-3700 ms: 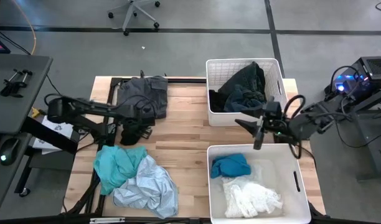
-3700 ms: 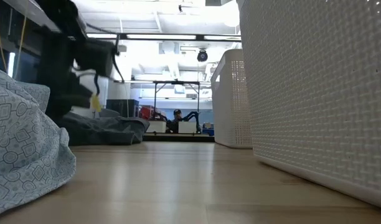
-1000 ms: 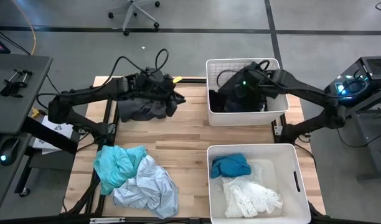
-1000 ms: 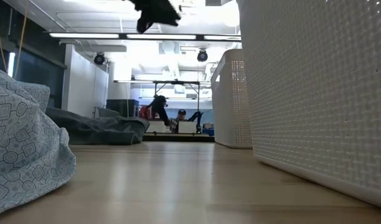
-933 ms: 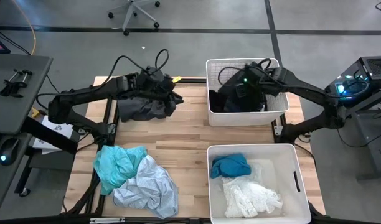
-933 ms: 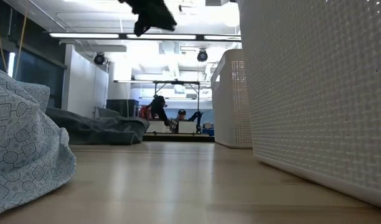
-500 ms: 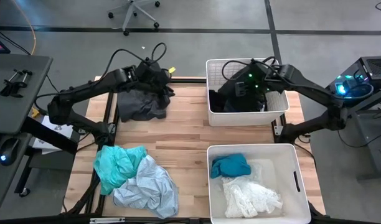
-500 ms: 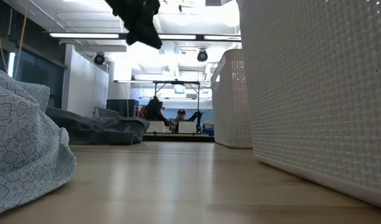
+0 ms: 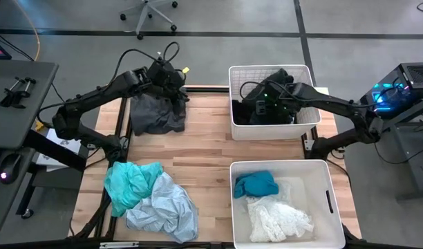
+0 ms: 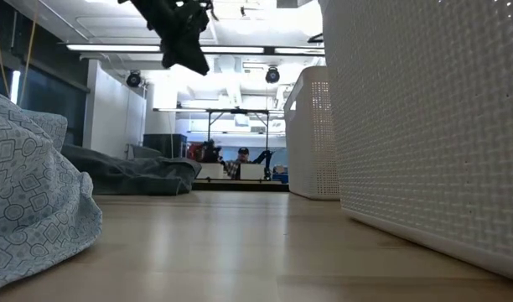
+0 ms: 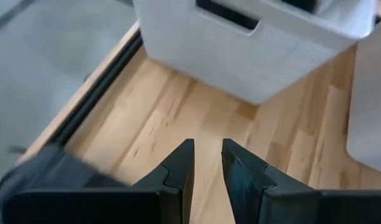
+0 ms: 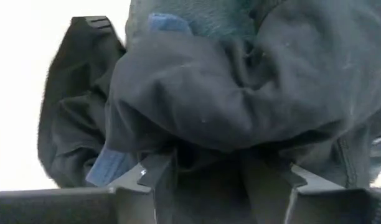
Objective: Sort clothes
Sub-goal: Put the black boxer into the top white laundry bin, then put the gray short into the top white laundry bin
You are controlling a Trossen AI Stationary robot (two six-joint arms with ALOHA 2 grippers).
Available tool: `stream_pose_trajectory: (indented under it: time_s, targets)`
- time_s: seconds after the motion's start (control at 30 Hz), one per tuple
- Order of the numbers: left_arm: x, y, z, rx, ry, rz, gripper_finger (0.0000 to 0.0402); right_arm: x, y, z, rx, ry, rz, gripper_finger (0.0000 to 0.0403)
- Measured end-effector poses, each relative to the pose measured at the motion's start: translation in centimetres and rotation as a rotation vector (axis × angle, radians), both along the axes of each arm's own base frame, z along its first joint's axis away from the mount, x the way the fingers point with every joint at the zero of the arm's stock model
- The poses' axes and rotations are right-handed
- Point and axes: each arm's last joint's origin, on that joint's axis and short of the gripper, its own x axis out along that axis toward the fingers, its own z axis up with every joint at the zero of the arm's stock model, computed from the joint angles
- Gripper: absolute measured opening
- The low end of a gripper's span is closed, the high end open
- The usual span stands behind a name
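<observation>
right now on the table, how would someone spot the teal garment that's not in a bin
Start at the wooden table and go to its front left corner, opposite the two white bins. The teal garment lies crumpled there, touching a pale blue patterned garment beside it. It is the only bright teal piece on bare wood.

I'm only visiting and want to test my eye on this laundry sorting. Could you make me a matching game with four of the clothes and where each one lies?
Things:
1. grey garment
2. white lacy garment
3. patterned pale blue garment
4. dark clothes pile

Places:
A. in the far bin
B. in the near bin, beside a blue piece
C. on the table, far end, left arm's side
D. on the table, near end, against a teal garment

Pairs: 1-C, 2-B, 3-D, 4-A
</observation>
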Motion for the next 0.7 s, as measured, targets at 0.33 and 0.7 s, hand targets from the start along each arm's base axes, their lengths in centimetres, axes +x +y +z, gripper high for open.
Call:
stream_pose_trajectory:
  time_s: [0.33,0.7]
  targets:
    - [-2.8,3.2,-0.9,-0.055,0.088,0.249,0.0077,0.2,0.0,7.2,-0.117,-0.134,0.126,0.0247]
    - [-5.5,9.0,-6.2,-0.229,0.368,0.444,0.0192,1.2,1.6,13.3,-0.297,-0.343,0.276,0.0298]
